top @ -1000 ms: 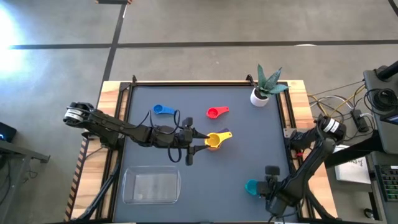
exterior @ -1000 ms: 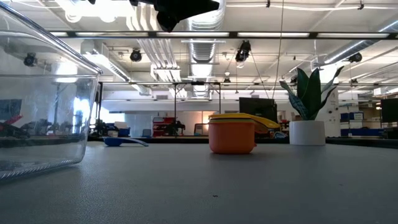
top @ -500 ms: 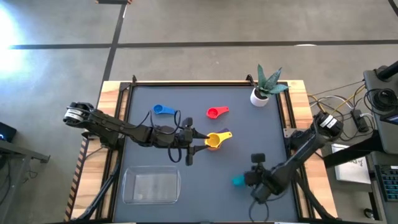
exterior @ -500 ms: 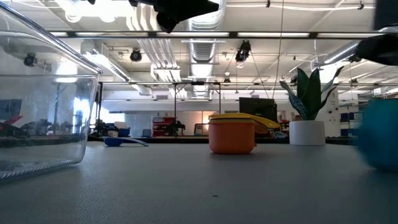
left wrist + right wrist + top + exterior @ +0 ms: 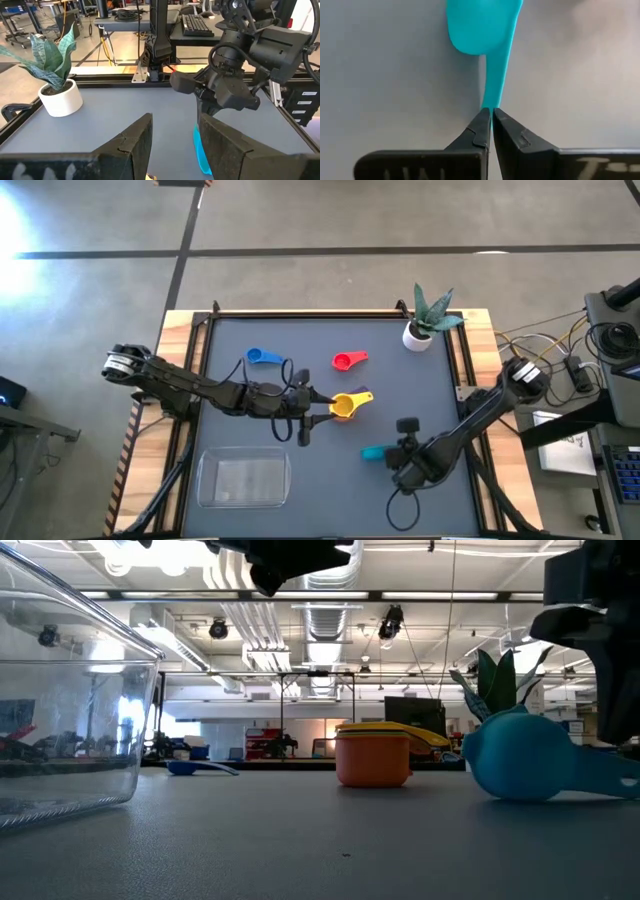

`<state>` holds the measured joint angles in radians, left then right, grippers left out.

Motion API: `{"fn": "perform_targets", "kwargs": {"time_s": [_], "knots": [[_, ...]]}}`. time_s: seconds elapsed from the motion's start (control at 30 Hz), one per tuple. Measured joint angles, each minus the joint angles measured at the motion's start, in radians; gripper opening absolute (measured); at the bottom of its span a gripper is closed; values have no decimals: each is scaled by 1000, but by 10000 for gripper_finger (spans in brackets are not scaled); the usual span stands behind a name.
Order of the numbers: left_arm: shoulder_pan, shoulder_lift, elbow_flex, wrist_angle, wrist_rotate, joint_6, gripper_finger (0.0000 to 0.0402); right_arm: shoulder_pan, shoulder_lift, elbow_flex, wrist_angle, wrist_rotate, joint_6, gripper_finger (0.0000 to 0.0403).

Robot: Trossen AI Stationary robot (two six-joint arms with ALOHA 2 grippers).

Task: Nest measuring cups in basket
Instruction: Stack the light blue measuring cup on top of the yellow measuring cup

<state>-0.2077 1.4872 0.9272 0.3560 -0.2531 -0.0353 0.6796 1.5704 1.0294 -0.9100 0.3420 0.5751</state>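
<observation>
The teal measuring cup is held by my right gripper right of the table's middle; it fills the right of the low view. An orange cup with a yellow cup nested in it stands mid-table, the yellow handle pointing right. My left gripper hovers open just left of that stack, touching nothing. The blue cup and the red cup lie on the far half. The clear basket sits at the near left. A purple cup's handle peeks out under the yellow cup; a green cup is out of view. My right gripper pinches the teal cup's flat handle near its free end between the two fingertips. The fingers slant down from the table's right side and lie along the handle. The bowl points toward the table's left, low over the table; whether it touches, I cannot tell.
A white plant pot with a spiky green plant stands at the far right corner. Bare table lies between the teal cup and the basket. Cables and equipment sit beyond the table's right edge.
My right gripper has carried the teal cup from the near right corner toward the table's left and far side, closer to the orange and yellow stack. In the low view the cup has come in from the right. The gripper has closed on it.
</observation>
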Motion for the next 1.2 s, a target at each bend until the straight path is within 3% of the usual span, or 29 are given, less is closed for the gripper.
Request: {"fn": "perform_targets", "kwargs": {"time_s": [0.13,0.33,0.57,0.77,1.03,1.2], "knots": [[0,0,0,1,0,0,145,0,-48,0,-1,-1,9,26],[0,0,0,2,0,-4,145,-21,-177,-20,77,98,27,74],[0,0,0,2,-1,-4,145,-83,-246,-96,318,-50,-95,155],[0,0,0,2,-1,-5,145,-164,-231,-146,367,-125,-162,208],[0,0,0,1,-1,-4,145,-296,-227,-219,581,-374,-239,210],[0,0,0,-1,-1,-4,145,-323,-227,-241,575,-401,-255,185]]}}
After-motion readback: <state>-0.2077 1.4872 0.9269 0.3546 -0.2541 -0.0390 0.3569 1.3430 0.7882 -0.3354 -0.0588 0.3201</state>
